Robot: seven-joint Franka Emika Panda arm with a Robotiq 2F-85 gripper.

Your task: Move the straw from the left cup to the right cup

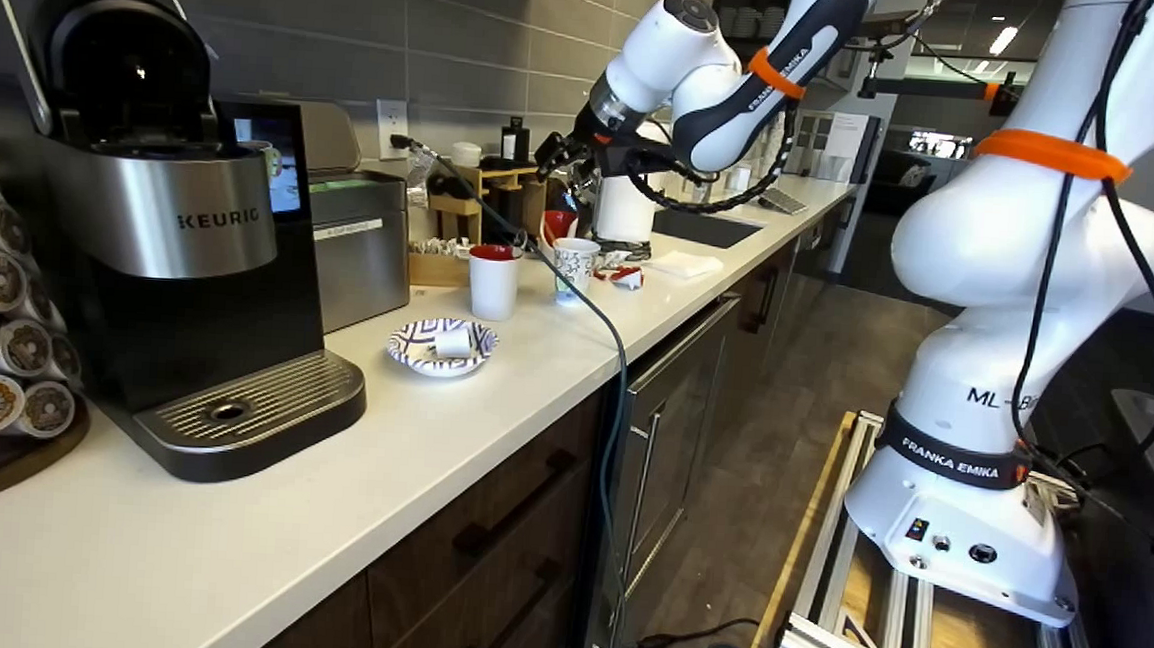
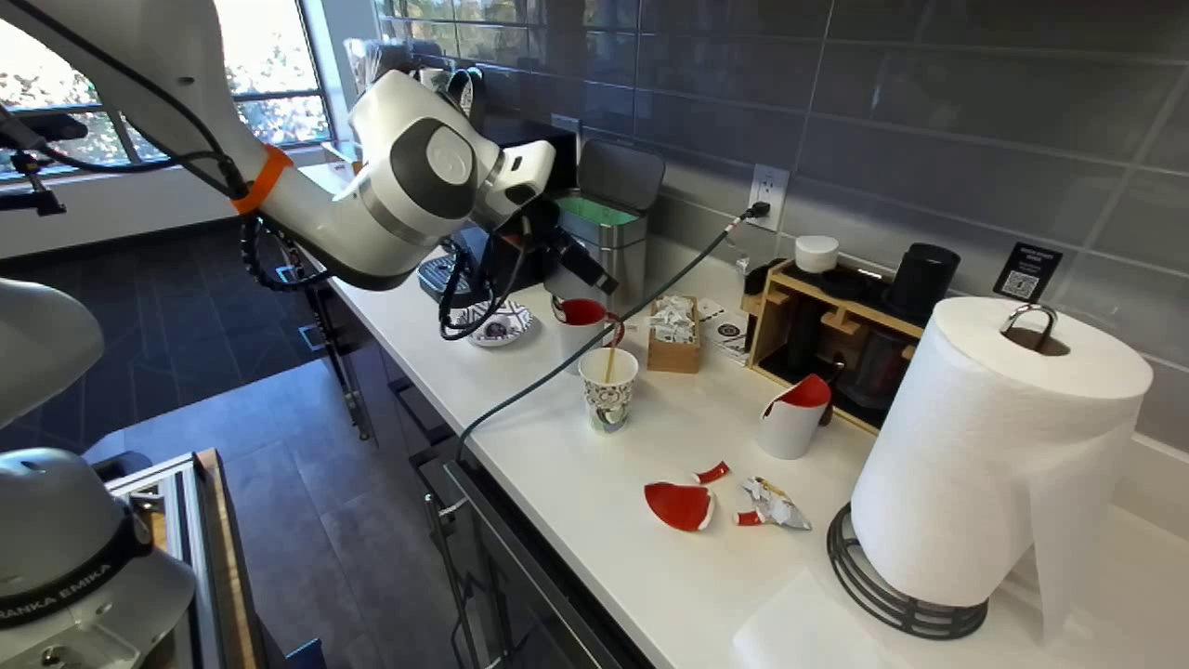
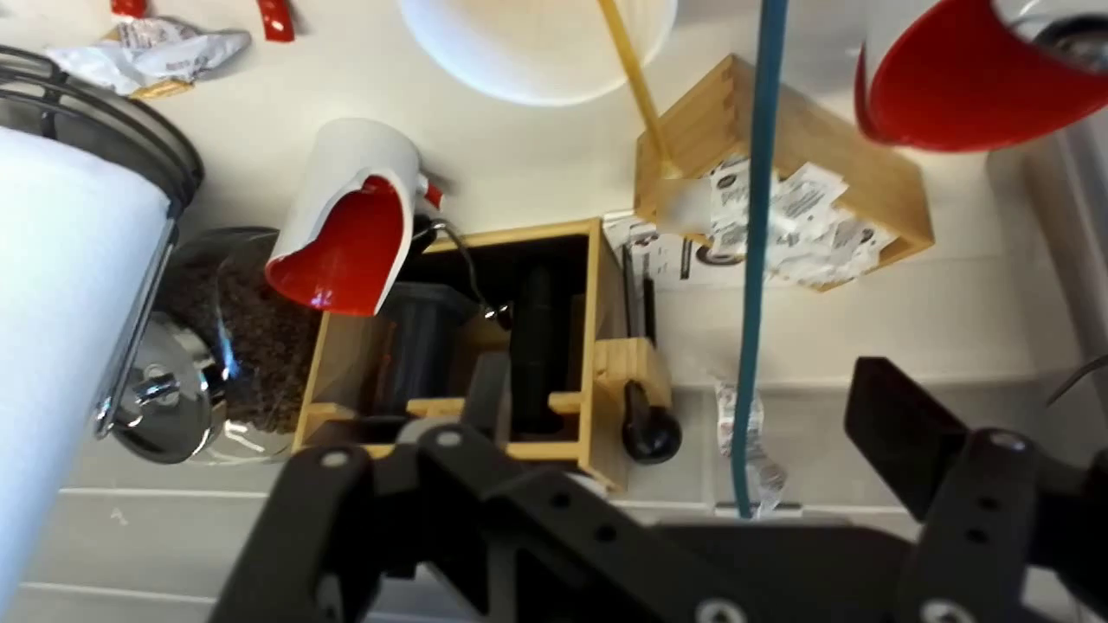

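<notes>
Wrist view, nearest to us: the gripper (image 3: 688, 415) spans the bottom of the frame, its fingers spread well apart. Past it, at the top of the frame, the yellow straw (image 3: 636, 82) leans out of a paper cup (image 3: 519, 93). A blue cable (image 3: 757, 260) runs down right of centre, and behind it we see a wooden box (image 3: 848, 160) of packets (image 3: 805, 212). In an exterior view, we find the paper cup near the centre, a red-lined mug (image 2: 570, 342) just behind it, and a bowl (image 2: 522, 323) farther back on the surface (image 2: 557, 483).
</notes>
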